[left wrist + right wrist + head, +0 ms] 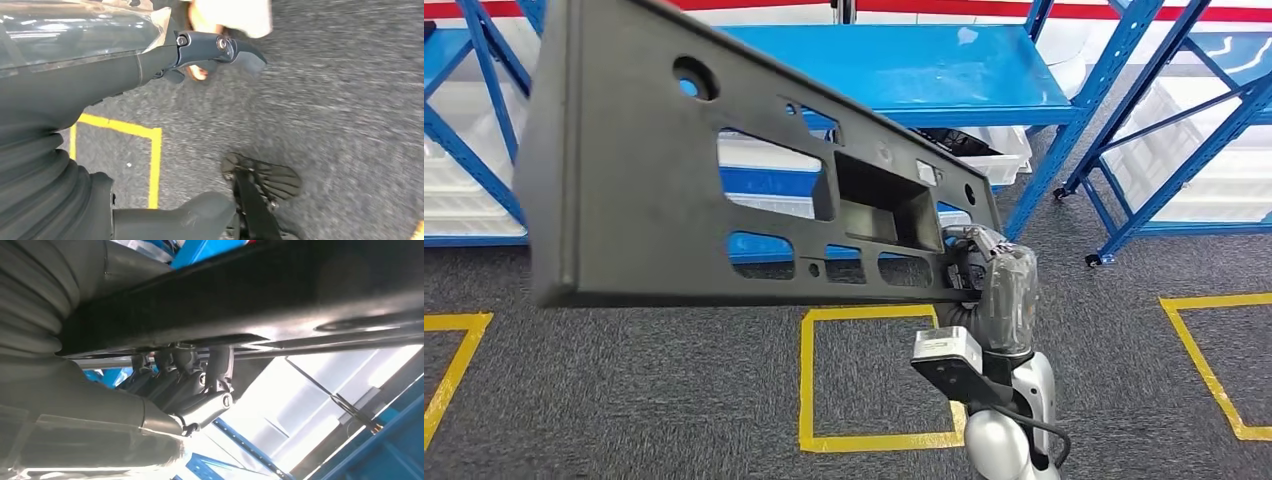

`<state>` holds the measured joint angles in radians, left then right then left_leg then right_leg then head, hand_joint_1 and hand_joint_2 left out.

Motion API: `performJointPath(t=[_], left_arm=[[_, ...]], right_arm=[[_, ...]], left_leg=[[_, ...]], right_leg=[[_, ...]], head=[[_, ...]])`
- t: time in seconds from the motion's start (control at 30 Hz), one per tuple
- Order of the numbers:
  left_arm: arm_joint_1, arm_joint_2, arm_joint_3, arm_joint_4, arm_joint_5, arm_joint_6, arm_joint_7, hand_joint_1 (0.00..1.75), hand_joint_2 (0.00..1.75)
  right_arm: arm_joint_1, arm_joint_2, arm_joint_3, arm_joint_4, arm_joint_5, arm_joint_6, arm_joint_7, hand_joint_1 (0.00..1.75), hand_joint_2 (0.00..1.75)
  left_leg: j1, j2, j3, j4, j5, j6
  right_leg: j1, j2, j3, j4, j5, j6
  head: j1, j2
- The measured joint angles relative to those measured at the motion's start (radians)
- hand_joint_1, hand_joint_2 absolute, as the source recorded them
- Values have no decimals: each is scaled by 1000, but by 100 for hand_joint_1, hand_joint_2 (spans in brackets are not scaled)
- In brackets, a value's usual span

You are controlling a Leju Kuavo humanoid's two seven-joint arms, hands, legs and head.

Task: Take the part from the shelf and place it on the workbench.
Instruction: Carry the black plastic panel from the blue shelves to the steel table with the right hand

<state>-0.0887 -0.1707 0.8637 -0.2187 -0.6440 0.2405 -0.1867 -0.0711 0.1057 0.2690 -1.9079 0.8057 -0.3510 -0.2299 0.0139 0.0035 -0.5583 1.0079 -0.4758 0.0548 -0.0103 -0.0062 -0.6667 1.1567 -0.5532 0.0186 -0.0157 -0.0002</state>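
Note:
The part is a long dark grey plastic panel with several cut-outs and a boxed recess. It hangs in the air across the left and middle of the head view, tilted, in front of the blue shelf. My right hand grips its right end from below. In the right wrist view the fingers curl up against the panel's dark underside. My left hand hangs over the grey carpet, its fingers and thumb apart with nothing between them.
Blue metal racks with white bins stand ahead and to the right. Yellow tape squares mark the grey carpet. In the left wrist view a pale shape, possibly a person's foot, lies close to my left fingertips.

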Motion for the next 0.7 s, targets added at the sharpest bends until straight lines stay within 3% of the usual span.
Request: performJointPath(t=[0.03,0.07,0.1,0.13,0.2,0.27,0.3,0.33,0.37,0.4,0.43,0.5,0.53,0.57,0.6,0.63,0.7], left_arm=[[0,0,0,0,-7,1,6,0,175],[0,1,0,0,-16,1,11,0,175],[0,1,0,0,-24,2,15,0,175],[0,1,0,0,-31,2,17,0,175],[0,1,0,0,-37,2,13,0,175],[0,1,0,-1,-32,-3,1,0,175],[0,1,0,-2,-26,-6,-5,0,175],[0,1,1,-2,-17,-9,-8,0,175],[1,1,4,-2,-8,-13,-9,0,175],[1,1,9,-2,2,-16,-9,0,175],[1,1,14,-1,9,-19,-7,0,175],[2,1,22,-1,12,-23,-5,0,175],[2,0,23,-1,7,-25,-6,0,175],[2,0,24,-1,0,-30,-11,0,175],[2,0,23,-1,-8,-35,-19,0,175],[2,0,23,-1,-16,-41,-27,0,175],[2,1,23,-1,-28,-49,-40,0,175]], right_arm=[[0,-3,-3,6,-9,-6,-3,175,175],[1,-6,-7,10,-18,-12,-4,175,175],[3,-10,-11,15,-26,-17,-4,175,175],[5,-13,-15,18,-36,-20,-3,175,175],[7,-20,-21,22,-62,-17,-2,175,175],[0,-24,-25,27,-94,-3,-5,175,175],[-6,-25,-26,32,-108,7,-9,175,175],[-14,-25,-27,40,-120,16,-13,175,175],[-23,-26,-28,49,-128,23,-18,175,175],[-33,-25,-28,60,-133,27,-21,175,175],[-41,-25,-28,70,-135,29,-24,175,175],[-53,-25,-29,86,-133,26,-26,175,175],[-57,-25,-29,91,-129,22,-26,175,175],[-59,-26,-29,94,-124,16,-26,175,175],[-60,-27,-29,96,-120,9,-25,175,175],[-60,-30,-29,96,-116,2,-25,175,175],[-60,-39,-30,96,-111,-8,-23,175,175]], left_leg=[[-1,1,-17,1,13,2],[-1,2,-33,1,26,2],[-1,2,-50,1,39,0],[-1,3,-65,2,51,-2],[-2,3,-92,2,74,-10],[-6,3,-109,2,98,-21],[-8,4,-114,0,110,-26],[-9,4,-117,-3,122,-31],[-8,5,-119,-5,128,-36],[-6,4,-125,1,116,-41],[-4,3,-133,22,85,-46],[0,-1,-161,125,-21,-55],[0,-2,-176,197,-66,-58],[0,-3,-186,261,-91,-61],[0,-3,-184,299,-91,-62],[1,-3,-165,302,-73,-62],[1,-5,-76,201,-29,-55]], right_leg=[[-1,0,-15,65,-37,-2],[-3,1,-19,118,-55,3],[-4,1,-12,146,-52,13],[-5,1,12,139,-33,26],[-7,1,106,27,8,42],[-2,4,207,-127,4,35],[1,6,230,-173,-5,29],[6,7,233,-193,-7,24],[0,7,223,-191,-1,16],[-5,6,213,-190,8,8],[-10,3,206,-189,18,-5],[-11,-2,190,-188,40,-26],[-7,-4,178,-185,50,-32],[-5,-5,164,-182,59,-33],[-3,-6,148,-177,68,-32],[-2,-7,133,-171,74,-30],[-2,-6,107,-156,82,-25]], head=[[2,0],[3,0],[3,0],[4,0],[4,0],[4,0],[4,0],[4,0],[3,0],[1,0],[-1,0],[-4,0],[-4,0],[-4,0],[-4,0],[-4,0],[-5,0]])
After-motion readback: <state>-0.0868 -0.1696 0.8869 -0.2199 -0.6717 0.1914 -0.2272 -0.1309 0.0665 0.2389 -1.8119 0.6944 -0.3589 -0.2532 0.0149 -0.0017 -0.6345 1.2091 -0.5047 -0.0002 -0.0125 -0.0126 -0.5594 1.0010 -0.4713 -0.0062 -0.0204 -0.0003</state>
